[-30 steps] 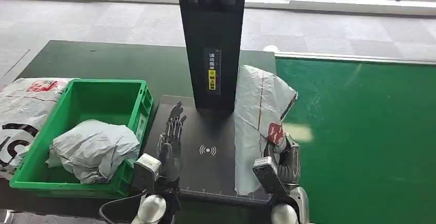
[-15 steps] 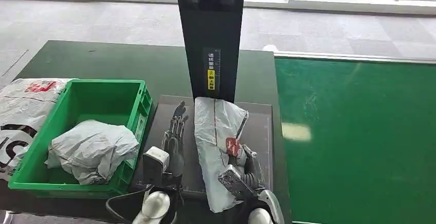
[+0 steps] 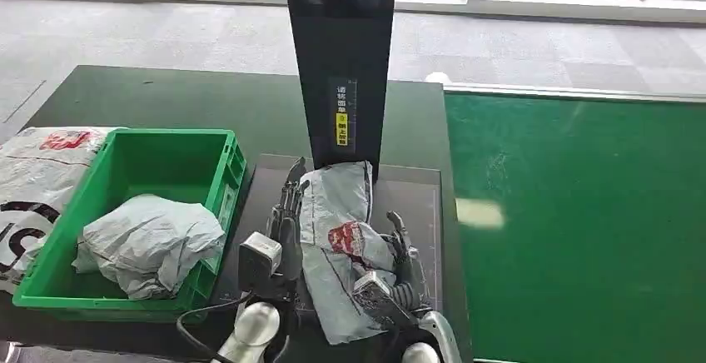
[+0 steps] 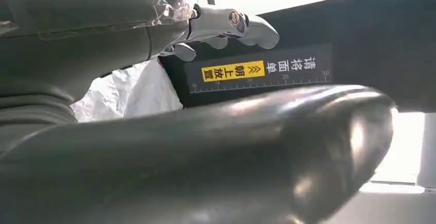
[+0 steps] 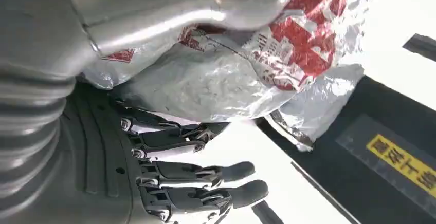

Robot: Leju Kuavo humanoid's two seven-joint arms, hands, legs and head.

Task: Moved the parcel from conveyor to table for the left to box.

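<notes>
The parcel (image 3: 337,238), a crumpled grey plastic bag with a red mark, lies on the dark scanning pad (image 3: 420,192) between my two hands. My right hand (image 3: 398,251) is at its right side. In the right wrist view the thumb lies across the parcel (image 5: 231,75) and the dark fingers (image 5: 195,183) stand straight out beside it, so the hand is letting it go. My left hand (image 3: 287,213) lies flat along the parcel's left edge with straight fingers and holds nothing. The left wrist view shows its fingertips (image 4: 231,23) near the white of the parcel (image 4: 128,93).
A green crate (image 3: 125,142) stands left of the pad with another grey parcel (image 3: 154,242) inside. The black scanner pillar (image 3: 341,63) rises just behind the pad. The green conveyor (image 3: 583,230) runs on the right. A white printed bag (image 3: 42,171) lies at the far left.
My right hand carried the parcel left from the conveyor's edge onto the pad, where it sank down flatter against my left hand. The left hand shifted slightly right.
</notes>
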